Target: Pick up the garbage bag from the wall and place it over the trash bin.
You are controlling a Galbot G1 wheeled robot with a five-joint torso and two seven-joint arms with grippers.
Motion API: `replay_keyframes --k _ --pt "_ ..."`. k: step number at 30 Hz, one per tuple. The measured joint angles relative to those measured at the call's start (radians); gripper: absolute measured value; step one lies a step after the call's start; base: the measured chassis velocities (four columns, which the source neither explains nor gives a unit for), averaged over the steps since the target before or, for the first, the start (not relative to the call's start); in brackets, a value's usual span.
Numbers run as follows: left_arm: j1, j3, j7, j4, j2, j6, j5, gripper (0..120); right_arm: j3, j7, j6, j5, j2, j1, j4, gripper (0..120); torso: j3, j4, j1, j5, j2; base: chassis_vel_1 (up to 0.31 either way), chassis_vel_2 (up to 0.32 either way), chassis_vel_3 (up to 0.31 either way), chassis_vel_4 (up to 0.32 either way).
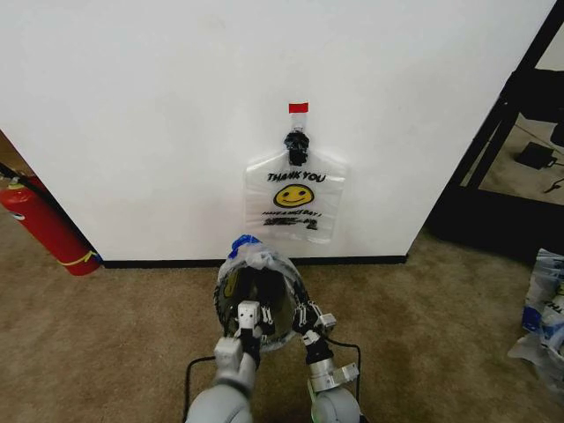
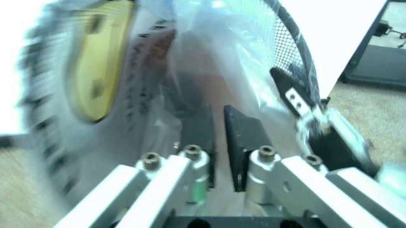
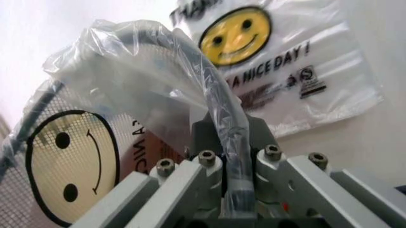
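One garbage bag (image 1: 295, 201) with a yellow smiley and "THANK YOU" lettering hangs from a black clip on the white wall. Below it on the carpet the trash bin (image 1: 260, 295) lies tipped toward me, and a second translucent bag (image 1: 251, 256) covers its far rim. My right gripper (image 1: 308, 315) (image 3: 231, 128) is shut on the bag-covered bin rim (image 3: 216, 95). My left gripper (image 1: 248, 315) (image 2: 219, 111) reaches into the bin's mouth. Its fingers (image 2: 198, 135) stand close together in the bag film (image 2: 209, 61) that lines the mesh.
A red fire extinguisher (image 1: 44, 225) leans at the wall on the left. A black frame (image 1: 502, 132) stands at the right, with plastic bags (image 1: 546, 308) on the floor in front of it. Black cables loop from my arms.
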Motion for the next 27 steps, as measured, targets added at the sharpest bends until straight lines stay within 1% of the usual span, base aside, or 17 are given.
replay_keyframes --k 1,2,3,4,5,7,9,11,12,15,16,18,19,20,21,24,27 --pt "0.020 -0.010 0.003 -0.016 0.013 -0.013 0.018 15 -0.001 0.004 -0.014 0.026 -0.007 -0.004 0.018 1 0.000 -0.0002 0.000 0.0004 0.000 0.000 0.000 0.000 0.000" --pt "0.054 -0.027 0.002 -0.051 0.035 -0.037 0.049 22 -0.005 0.010 -0.049 0.087 -0.025 -0.013 0.054 1 0.000 -0.0011 0.000 0.0009 0.000 0.000 0.000 0.000 0.000" --pt "0.054 -0.027 0.002 -0.051 0.035 -0.037 0.049 22 -0.005 0.010 -0.049 0.087 -0.025 -0.013 0.054 1 0.000 -0.0011 0.000 0.0009 0.000 0.000 0.000 0.000 0.000" --pt "0.074 -0.037 -0.004 -0.079 0.046 -0.047 0.068 25 -0.004 0.016 -0.070 0.124 -0.039 -0.015 0.071 1 0.000 -0.0006 0.000 0.0007 0.000 0.000 0.000 0.000 0.000" --pt "0.090 -0.047 -0.012 -0.107 0.053 -0.052 0.085 30 0.000 0.023 -0.084 0.154 -0.053 -0.015 0.083 1 0.000 -0.0008 0.000 0.0005 0.000 0.000 0.000 0.000 0.000" --pt "0.108 -0.062 -0.025 -0.149 0.058 -0.057 0.112 37 0.009 0.030 -0.099 0.187 -0.074 -0.014 0.092 1 0.000 -0.0008 0.000 -0.0007 0.000 0.000 0.000 0.000 0.000" --pt "0.117 -0.088 -0.031 -0.188 0.057 -0.059 0.137 45 0.011 0.037 -0.123 0.234 -0.102 -0.017 0.107 1 0.000 -0.0007 0.000 -0.0005 0.000 0.000 0.000 0.000 0.000" --pt "0.117 -0.094 -0.031 -0.194 0.056 -0.060 0.141 49 0.011 0.037 -0.127 0.244 -0.106 -0.019 0.111 1 0.000 -0.0007 0.000 -0.0004 0.000 0.000 0.000 0.000 0.000" --pt "0.116 -0.117 -0.031 -0.211 0.051 -0.060 0.153 55 0.016 0.031 -0.147 0.287 -0.125 -0.024 0.127 1 0.000 -0.0006 0.000 -0.0009 0.000 0.000 0.000 0.000 0.000" --pt "0.110 -0.145 -0.033 -0.220 0.043 -0.061 0.160 67 0.031 -0.001 -0.192 0.367 -0.153 -0.037 0.147 1 0.000 -0.0007 0.000 -0.0009 0.000 0.000 0.000 0.000 0.000" --pt "0.109 -0.147 -0.033 -0.220 0.043 -0.061 0.160 67 0.031 -0.001 -0.194 0.370 -0.154 -0.038 0.148 1 0.000 -0.0007 0.000 -0.0009 0.000 0.000 0.000 0.000 0.000" --pt "0.108 -0.155 -0.034 -0.220 0.039 -0.062 0.160 73 0.039 -0.009 -0.217 0.397 -0.165 -0.044 0.158 1 0.000 -0.0007 0.000 -0.0009 0.000 0.000 0.000 0.000 0.000" --pt "0.109 -0.160 -0.036 -0.220 0.037 -0.061 0.156 80 0.048 -0.017 -0.240 0.418 -0.179 -0.050 0.166 1 0.000 -0.0007 0.000 -0.0011 0.000 0.000 0.000 0.000 0.000" --pt "0.109 -0.160 -0.036 -0.220 0.037 -0.061 0.156 80 0.048 -0.017 -0.240 0.418 -0.179 -0.050 0.166 1 0.000 -0.0007 0.000 -0.0011 0.000 0.000 0.000 0.000 0.000" --pt "0.114 -0.159 -0.037 -0.220 0.036 -0.053 0.150 86 0.050 -0.024 -0.250 0.426 -0.189 -0.055 0.169 1 0.000 -0.0007 0.000 -0.0011 0.000 0.000 0.000 0.000 0.000" --pt "0.116 -0.150 -0.037 -0.212 0.039 -0.029 0.127 98 0.051 -0.044 -0.259 0.428 -0.209 -0.065 0.179 1 0.000 -0.0006 0.000 -0.0009 0.000 0.000 0.000 0.000 0.000" --pt "0.093 -0.166 -0.021 -0.182 0.057 -0.043 0.081 100 0.053 -0.131 -0.257 0.411 -0.221 -0.070 0.172 1 0.000 -0.0004 0.000 -0.0010 0.000 0.000 0.000 0.000 0.000"
